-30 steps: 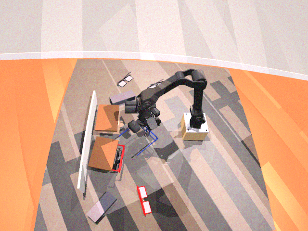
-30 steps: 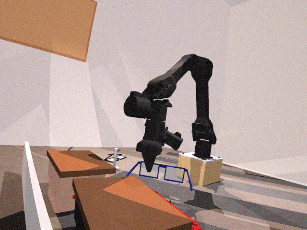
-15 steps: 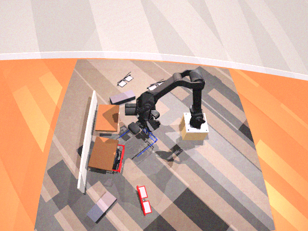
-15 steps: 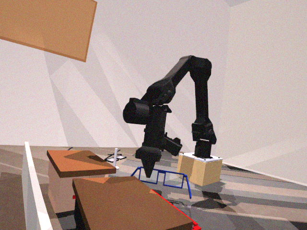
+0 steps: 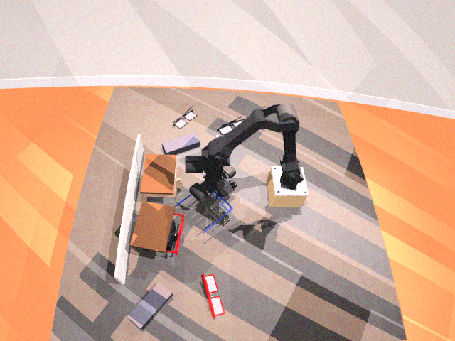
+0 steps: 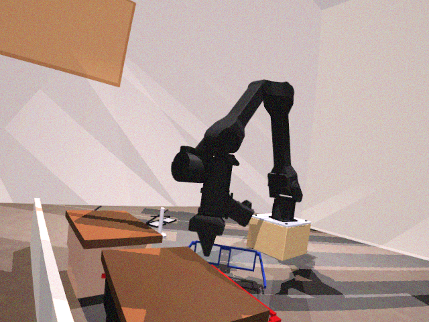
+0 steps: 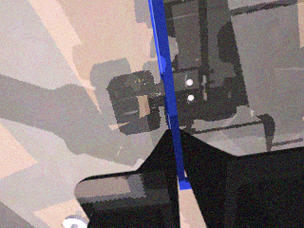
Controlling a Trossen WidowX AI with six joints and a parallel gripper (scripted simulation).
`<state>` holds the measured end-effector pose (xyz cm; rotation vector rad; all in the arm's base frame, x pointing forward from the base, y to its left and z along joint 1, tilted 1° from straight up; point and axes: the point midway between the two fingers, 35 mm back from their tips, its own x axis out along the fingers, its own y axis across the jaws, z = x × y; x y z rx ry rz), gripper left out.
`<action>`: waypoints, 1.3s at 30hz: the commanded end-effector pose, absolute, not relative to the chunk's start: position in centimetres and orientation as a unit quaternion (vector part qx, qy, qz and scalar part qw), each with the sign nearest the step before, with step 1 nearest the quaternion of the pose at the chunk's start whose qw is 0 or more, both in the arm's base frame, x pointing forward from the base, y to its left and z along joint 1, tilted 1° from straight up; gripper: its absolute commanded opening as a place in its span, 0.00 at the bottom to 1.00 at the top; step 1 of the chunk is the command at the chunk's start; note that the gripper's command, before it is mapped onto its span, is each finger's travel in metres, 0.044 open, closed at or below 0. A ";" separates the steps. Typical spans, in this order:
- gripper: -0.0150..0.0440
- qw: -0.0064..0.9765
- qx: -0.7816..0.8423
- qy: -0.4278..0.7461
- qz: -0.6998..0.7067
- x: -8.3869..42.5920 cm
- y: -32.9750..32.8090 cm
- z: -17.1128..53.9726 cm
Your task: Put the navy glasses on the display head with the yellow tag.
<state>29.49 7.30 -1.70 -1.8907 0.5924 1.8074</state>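
- Navy glasses [image 5: 230, 209] [image 6: 258, 254] [image 7: 166, 85]: one pair, held by the front, away from both heads. Top view gives both temples, open and directed toward the heads' side; exterior view gives the lenses and bridge, with the frame raised off the desk [image 5: 330, 264] [image 6: 346, 284]; wrist view gives only a narrow blue length.
- Claw [image 5: 215, 192] [image 6: 207, 254] [image 7: 172, 133]: black, closed on the navy glasses. Contact is clearest from the wrist; the arm covers much of it from above.
- Bare head [image 5: 158, 174] [image 6: 110, 229]: brown flat top, small nose visible only from above.
- Spectacled head [image 5: 152, 227] [image 6: 183, 284]: brown flat top, wearing red glasses [image 5: 176, 237] [image 6: 273, 316]. Their front shows from above; mostly a thin red edge in the exterior view.
- Yellow tag: not legible in any view; which head bears it cannot be told.
- Loose red glasses [image 5: 210, 290]: top view only, lying on the desk.
- Black-framed glasses: a farther pair [image 5: 185, 118] and a pair beside the arm [image 5: 225, 129] [image 6: 162, 221], the latter partly covered from above.
- Flat cases: one purplish [image 5: 180, 143], one grey-violet [image 5: 150, 305]; seen from above.
- White panel [image 5: 128, 205] [image 6: 48, 263]: upright behind both heads.
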 end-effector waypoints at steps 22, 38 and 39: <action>0.44 0.228 -0.686 0.215 0.657 29.3 7.2 -3.1; 0.44 0.226 -0.686 0.216 0.657 29.6 7.8 -2.4; 0.44 0.225 -0.686 0.216 0.657 29.7 7.9 -2.4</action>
